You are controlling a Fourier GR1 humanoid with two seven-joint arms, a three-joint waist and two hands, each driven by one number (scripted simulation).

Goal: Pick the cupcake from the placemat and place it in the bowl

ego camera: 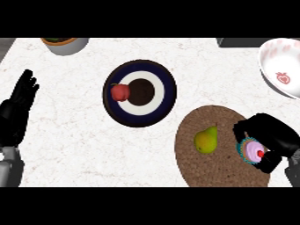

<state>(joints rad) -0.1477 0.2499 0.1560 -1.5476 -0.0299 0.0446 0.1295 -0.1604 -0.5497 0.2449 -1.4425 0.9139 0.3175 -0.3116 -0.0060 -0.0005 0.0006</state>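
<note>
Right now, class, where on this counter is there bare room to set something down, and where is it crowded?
Bare counter lies between the left hand and the dark plate, and between that plate and the bowl. It is crowded on the placemat: the pear, and the right hand curled round the cupcake.

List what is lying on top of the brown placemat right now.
On the placemat lie a pear and the cupcake, with the right hand curled around the cupcake. The hand covers the cupcake's far side and the mat beneath it.
</note>
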